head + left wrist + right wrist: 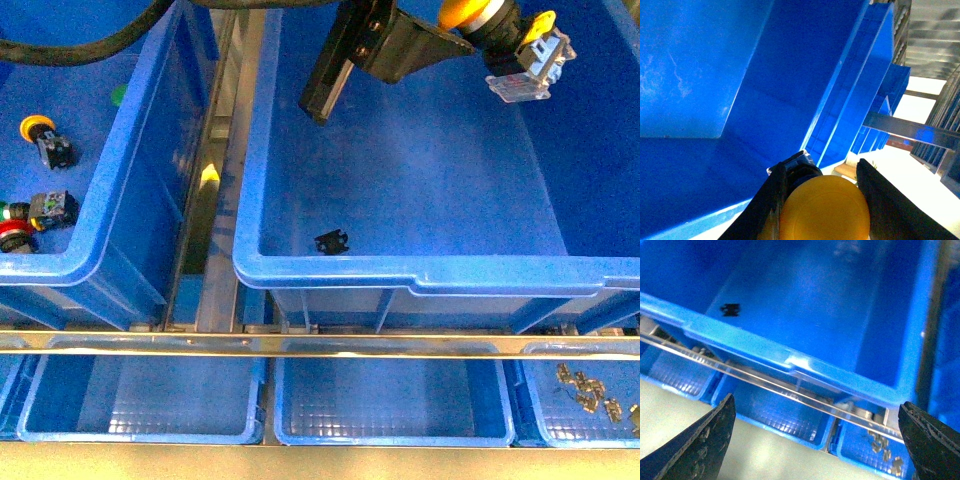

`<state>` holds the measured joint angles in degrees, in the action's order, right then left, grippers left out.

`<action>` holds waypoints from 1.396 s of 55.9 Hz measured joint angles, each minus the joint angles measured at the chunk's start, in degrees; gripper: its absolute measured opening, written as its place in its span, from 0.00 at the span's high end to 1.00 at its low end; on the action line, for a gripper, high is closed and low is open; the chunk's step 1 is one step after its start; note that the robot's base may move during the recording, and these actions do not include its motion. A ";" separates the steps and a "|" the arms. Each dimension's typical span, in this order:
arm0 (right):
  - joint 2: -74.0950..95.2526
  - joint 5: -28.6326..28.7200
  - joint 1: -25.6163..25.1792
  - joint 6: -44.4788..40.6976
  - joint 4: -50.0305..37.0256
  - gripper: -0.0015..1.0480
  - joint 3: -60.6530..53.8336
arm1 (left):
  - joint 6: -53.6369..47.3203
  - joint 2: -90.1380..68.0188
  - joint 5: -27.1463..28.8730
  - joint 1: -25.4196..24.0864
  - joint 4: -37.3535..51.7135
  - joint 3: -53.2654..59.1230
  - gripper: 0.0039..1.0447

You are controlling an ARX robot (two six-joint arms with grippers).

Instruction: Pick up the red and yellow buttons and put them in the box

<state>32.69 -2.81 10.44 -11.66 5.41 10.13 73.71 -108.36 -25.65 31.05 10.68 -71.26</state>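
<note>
My left gripper (455,30) hangs over the far part of the big blue box (420,274), shut on a yellow button (478,14) whose clear and yellow body (530,62) sticks out to the right. In the left wrist view the yellow cap (825,210) fills the gap between the black fingers (765,205), with the box's wall (740,100) behind. A red button (14,236) and another yellow button (38,128) lie in the left crate (110,200). My right gripper (815,440) is open and holds nothing, near the box's front rim (790,357).
A small black piece (331,241) lies on the box floor, also in the right wrist view (731,310). Shallow blue trays (390,400) line the front behind a metal rail (300,345); the right one holds several small metal parts (590,390). A green cap (118,95) shows in the left crate.
</note>
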 joint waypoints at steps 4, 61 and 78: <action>10.49 2.93 2.56 -4.90 -11.15 0.06 1.07 | -0.24 0.00 0.22 0.00 -0.46 0.02 0.68; 55.84 9.81 3.06 -25.31 -43.43 0.18 22.43 | -1.05 0.87 0.90 -0.35 -1.07 0.81 0.68; 56.26 9.53 2.10 -25.49 -42.75 0.59 23.78 | -1.05 0.87 1.29 -0.39 -1.14 0.81 0.68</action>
<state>88.95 6.72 12.53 -37.15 -37.34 33.91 72.66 -107.48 -24.36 30.65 9.54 -70.46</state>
